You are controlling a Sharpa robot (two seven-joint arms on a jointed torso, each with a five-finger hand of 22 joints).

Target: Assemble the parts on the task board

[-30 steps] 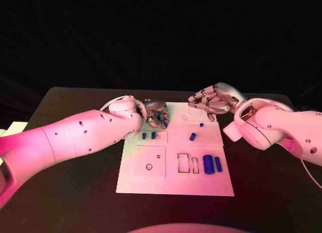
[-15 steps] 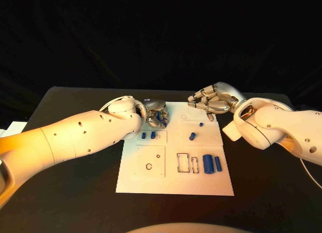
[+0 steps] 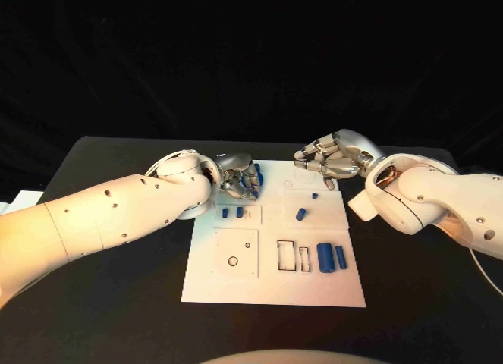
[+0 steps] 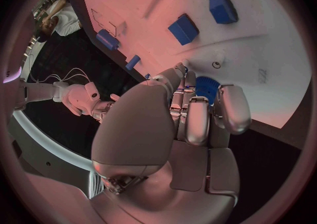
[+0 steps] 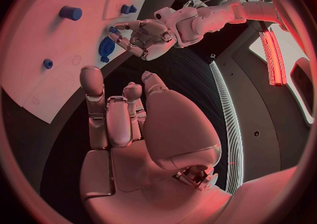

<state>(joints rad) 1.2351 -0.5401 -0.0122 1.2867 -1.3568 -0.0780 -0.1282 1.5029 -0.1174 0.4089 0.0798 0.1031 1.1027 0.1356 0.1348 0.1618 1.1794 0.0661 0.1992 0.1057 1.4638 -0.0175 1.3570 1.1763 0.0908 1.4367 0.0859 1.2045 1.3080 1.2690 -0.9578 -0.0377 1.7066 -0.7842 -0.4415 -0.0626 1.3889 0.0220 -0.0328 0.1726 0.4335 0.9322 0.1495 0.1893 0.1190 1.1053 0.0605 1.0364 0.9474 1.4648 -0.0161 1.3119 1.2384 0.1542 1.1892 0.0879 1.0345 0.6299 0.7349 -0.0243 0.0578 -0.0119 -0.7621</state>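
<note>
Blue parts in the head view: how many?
7. One in the left hand at the board's far left; two just below; two mid-board; two near right. The hand may hide more.

No readable text, labels or numbers on task board (image 3: 275, 284), parts or arms.

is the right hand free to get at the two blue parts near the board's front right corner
Probably yes. The right hand holds nothing and hovers at the board's far edge, and the two blue parts lie bare with nothing over them. The left hand is at the far left, out of the way.
</note>
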